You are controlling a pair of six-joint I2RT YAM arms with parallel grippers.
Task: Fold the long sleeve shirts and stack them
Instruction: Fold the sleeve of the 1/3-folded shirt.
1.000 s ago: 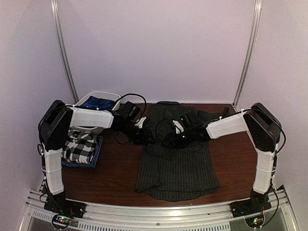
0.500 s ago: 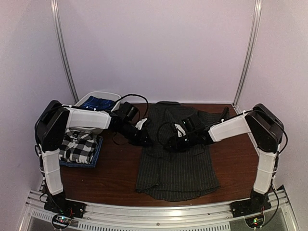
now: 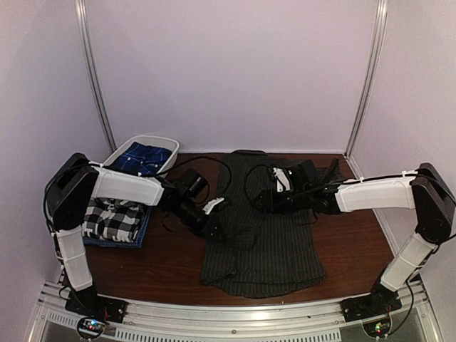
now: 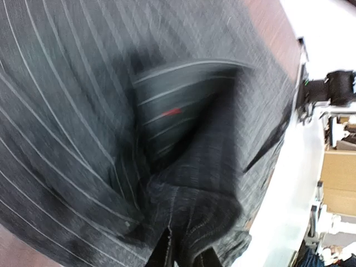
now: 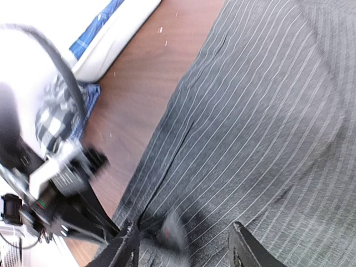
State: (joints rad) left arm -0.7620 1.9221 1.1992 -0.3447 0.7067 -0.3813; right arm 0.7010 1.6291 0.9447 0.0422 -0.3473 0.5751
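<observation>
The charcoal pinstriped shirt (image 3: 263, 246) lies spread in the middle of the table, collar at the far side. My left gripper (image 3: 218, 218) is at the shirt's left side, shut on a bunched fold of its cloth (image 4: 192, 222); the fingertips (image 4: 165, 251) pinch the pinstriped fabric. My right gripper (image 3: 268, 197) hovers open over the shirt's upper chest, fingers (image 5: 129, 245) wide apart above the striped cloth (image 5: 261, 128), holding nothing. The checked shirt (image 3: 112, 217) lies folded at the left on a blue layer (image 3: 121, 241).
A white bin (image 3: 165, 144) holding blue cloth (image 3: 142, 157) stands at the far left, also seen as the white bin (image 5: 119, 33) in the right wrist view. Bare brown table (image 3: 171, 249) lies between the folded stack and the pinstriped shirt. Metal rails edge the near side.
My left gripper has shut on the shirt's left side and moved nearer, bunching the cloth. The right arm stretched out and its gripper drew back toward the collar.
</observation>
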